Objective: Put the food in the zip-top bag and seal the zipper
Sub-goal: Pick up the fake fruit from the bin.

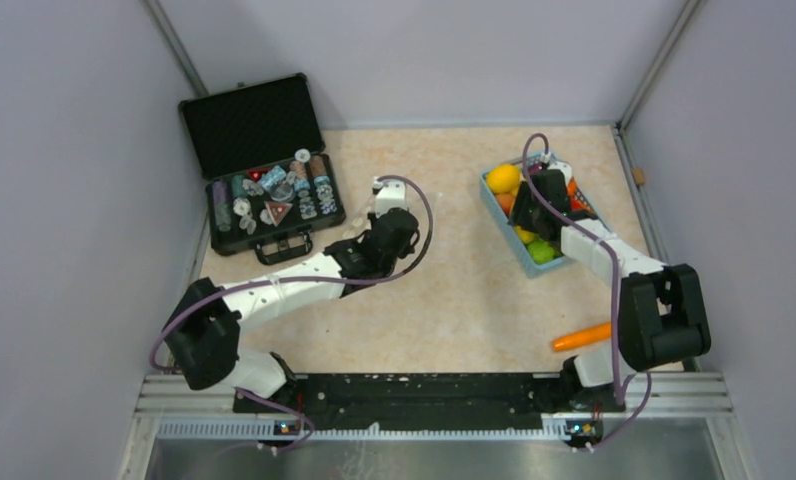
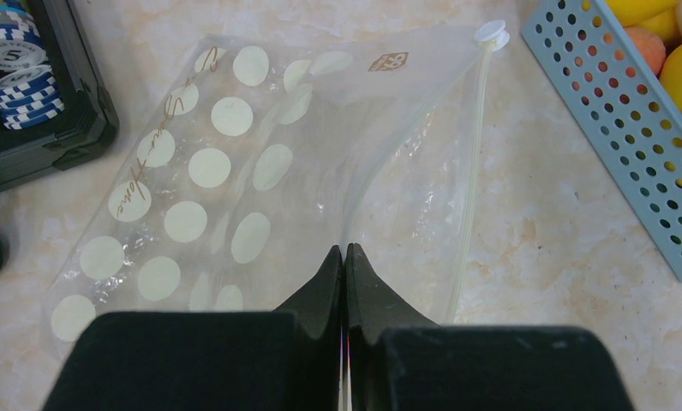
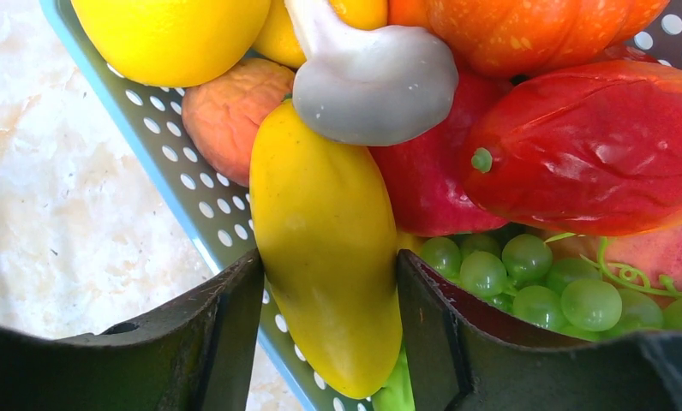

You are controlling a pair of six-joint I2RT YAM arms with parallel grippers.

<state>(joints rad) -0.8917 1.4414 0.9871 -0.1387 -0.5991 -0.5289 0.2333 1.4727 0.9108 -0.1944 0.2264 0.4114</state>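
- Lying well to the left of the light-blue basket [image 1: 496, 212], a black hard case [image 1: 259, 170] stands open. Its lid is ribbed, and its tray holds stacked striped poker chips [image 2: 20, 81].
- Between case and basket, the left arm stretches low and diagonally from its base across the beige marbled table [image 1: 454, 290], with the wrist angled down.
- The left gripper [image 2: 345, 254] has its black wedge-shaped fingers pressed together, pinching a raised fold of the zip-top bag [image 2: 260, 163].
- The bag lies just left of the basket. It is thin, clear, crinkled film printed with pale round dots.
- The zipper [image 2: 470, 171] is a narrow whitish strip on the bag's basket-side edge, with a round slider [image 2: 492, 34] at its far end.
- The basket is rigid perforated plastic with sloping walls.
- The food heaped inside is glossy:
  - a smooth lemon [image 3: 170, 34];
  - a wrinkled peach-toned piece [image 3: 226, 111];
  - a grey-white blob [image 3: 372, 86];
  - a ribbed orange pumpkin [image 3: 535, 30];
  - a creased red pepper [image 3: 595, 163];
  - beaded green grapes [image 3: 526, 278].
- The right gripper [image 3: 327, 257] points down into the basket. Its fingers bear on both flanks of a long smooth yellow fruit [image 3: 320, 188].
- The right arm's elbow is folded high near its base, and its forearm reaches away to the basket.
- A tapered orange carrot [image 1: 581, 337] lies on the table on the near side of the basket, apart from it.
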